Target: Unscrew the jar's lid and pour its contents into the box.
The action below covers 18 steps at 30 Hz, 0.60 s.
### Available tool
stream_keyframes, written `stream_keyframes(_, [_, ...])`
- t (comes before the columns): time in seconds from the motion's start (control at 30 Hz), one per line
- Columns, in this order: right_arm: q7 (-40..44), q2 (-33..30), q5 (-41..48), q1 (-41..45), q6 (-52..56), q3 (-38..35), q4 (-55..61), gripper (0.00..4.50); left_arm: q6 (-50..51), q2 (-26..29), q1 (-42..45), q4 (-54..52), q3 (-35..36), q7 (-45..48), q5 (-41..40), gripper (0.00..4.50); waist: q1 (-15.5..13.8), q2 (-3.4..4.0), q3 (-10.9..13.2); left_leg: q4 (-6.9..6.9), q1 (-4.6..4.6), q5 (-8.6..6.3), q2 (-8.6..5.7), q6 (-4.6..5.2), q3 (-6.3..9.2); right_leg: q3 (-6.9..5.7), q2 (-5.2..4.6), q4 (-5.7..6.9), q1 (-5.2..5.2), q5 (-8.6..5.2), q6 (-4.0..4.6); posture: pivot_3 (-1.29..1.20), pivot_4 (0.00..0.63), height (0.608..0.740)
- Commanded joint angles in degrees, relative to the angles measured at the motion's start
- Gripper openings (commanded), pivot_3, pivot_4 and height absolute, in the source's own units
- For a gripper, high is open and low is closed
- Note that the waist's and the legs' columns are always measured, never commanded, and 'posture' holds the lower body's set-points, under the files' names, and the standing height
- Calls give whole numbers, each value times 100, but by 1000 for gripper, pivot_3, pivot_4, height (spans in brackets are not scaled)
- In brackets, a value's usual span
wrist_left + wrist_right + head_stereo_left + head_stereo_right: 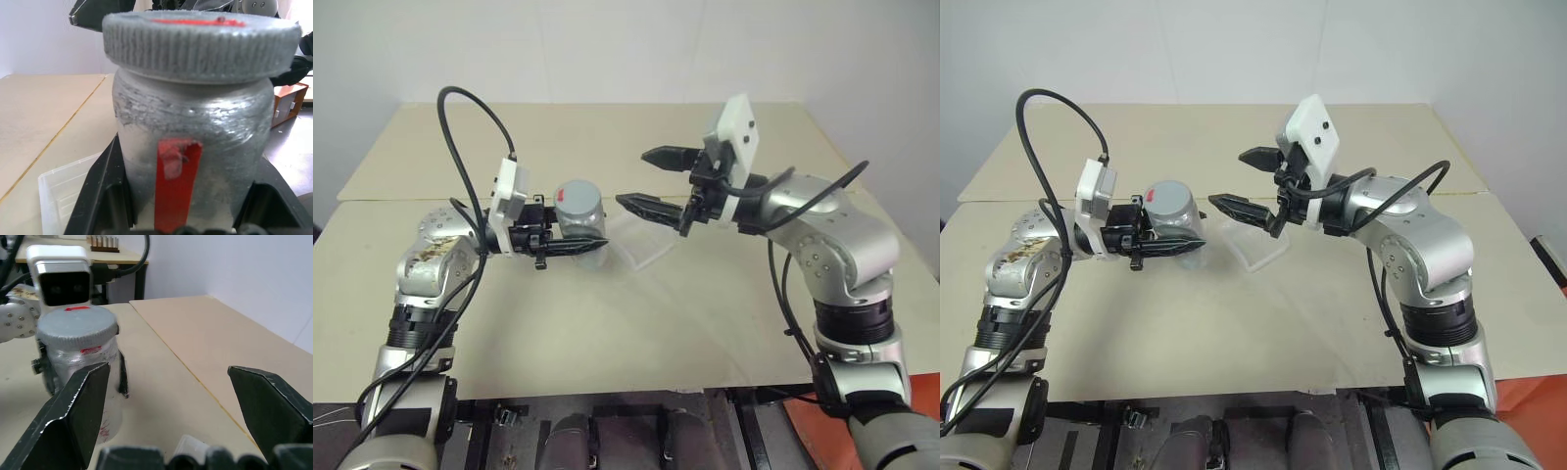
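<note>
left eye view: left pincer (570, 242) clamps the jar (579, 217) upright above the bench (636, 323), beside the box (641, 243). right pincer (651, 179), open, should square over the lid (576, 192) before twisting.

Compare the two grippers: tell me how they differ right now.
The left gripper is shut on the jar, while the right gripper stands wide open and holds nothing. The left gripper reaches in from the robot's left toward the middle; the right gripper points the opposite way, toward the jar's lid, apart from it. Both have two black fingers and are held roughly level above the table.
</note>
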State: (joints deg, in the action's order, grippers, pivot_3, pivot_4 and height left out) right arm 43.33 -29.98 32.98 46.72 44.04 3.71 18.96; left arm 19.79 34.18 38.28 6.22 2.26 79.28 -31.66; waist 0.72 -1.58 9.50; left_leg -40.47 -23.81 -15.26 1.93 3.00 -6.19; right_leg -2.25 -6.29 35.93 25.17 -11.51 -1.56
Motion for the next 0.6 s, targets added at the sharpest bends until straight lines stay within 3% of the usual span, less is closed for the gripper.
stream_keyframes(0.03, [213, 21, 539, 10, 101, -210, 542, 4480, -72, -1, 102, -81, 46, -7, -55, 1941, -1, 0, 0, 0, 0, 0, 0, 0, 0, 0, 0, -1, 0, 0, 0, 0, 150, 740])
stream_keyframes(0.13, [59, 200, 784, 157, 251, -188, 666, 4480, -57, -26, 91, -106, 34, -35, -51, 1941, 13, 0, 0, 0, 1, 0, 1, 0, 2, 0, 0, -1, 0, 0, 0, 0, 150, 740])
stream_keyframes(0.6, [-353, 884, 62, 609, 134, 611, 51, 4480, -50, -61, 86, -176, -12, -71, -59, 1941, -3, 0, 0, 0, 2, 4, -1, -7, 0, 0, 0, 6, 0, 0, 0, 0, 150, 740])
